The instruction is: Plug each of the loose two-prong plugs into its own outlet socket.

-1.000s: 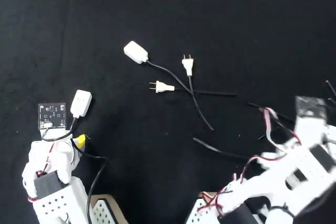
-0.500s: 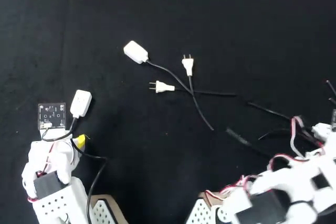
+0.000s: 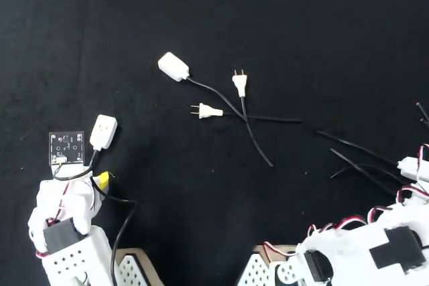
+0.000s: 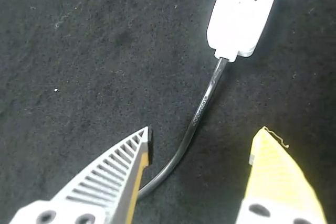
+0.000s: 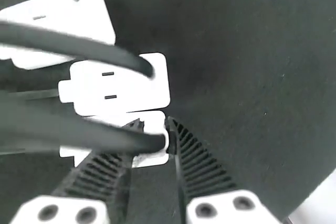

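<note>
surface: black-clothed table (image 3: pixel 335 45), room clutter beyond its far edge.
far plug (image 3: pixel 239 84): mid-table, long axis far-to-near, prongs toward the far edge.
side plug (image 3: pixel 208 111): just beside it, lying crosswise, prongs toward the left edge.
left gripper (image 4: pixel 205 132): wide open astride the cord (image 4: pixel 206 100) of the left socket (image 4: pixel 243 11), near the left near corner.
right gripper (image 5: pixel 155 125): narrow, pinching an edge socket (image 5: pixel 156 118) by the right edge.

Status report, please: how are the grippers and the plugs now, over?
Left gripper open over socket cable. Right gripper at stacked white outlet blocks. Both two-prong plugs loose mid-table, unplugged, cords crossing.
</note>
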You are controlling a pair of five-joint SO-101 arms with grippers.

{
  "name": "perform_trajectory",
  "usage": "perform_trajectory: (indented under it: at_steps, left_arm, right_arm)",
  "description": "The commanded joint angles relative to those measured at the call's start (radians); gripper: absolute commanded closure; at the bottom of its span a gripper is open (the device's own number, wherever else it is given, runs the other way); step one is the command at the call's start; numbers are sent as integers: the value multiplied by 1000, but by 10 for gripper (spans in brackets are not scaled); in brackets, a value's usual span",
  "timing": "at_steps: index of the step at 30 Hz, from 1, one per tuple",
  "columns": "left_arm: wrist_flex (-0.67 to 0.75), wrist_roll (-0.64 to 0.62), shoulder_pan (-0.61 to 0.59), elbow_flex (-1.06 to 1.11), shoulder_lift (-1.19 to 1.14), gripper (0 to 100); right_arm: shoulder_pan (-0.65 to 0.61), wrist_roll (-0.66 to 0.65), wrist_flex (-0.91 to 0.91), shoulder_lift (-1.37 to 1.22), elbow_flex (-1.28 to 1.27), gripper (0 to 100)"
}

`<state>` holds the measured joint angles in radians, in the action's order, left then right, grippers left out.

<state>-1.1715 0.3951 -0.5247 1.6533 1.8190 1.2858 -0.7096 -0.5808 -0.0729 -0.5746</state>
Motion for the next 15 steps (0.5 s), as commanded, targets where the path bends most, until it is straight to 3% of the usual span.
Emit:
perform_trajectory:
  at_steps: [1, 15]
  left_arm:
    - [18, 6, 13, -2, 3, 690]
    - [18, 6, 8, -2, 3, 690]
  right_arm:
    - [38, 8, -8, -41, 10, 987]
    - [110, 55, -207, -42, 5, 986]
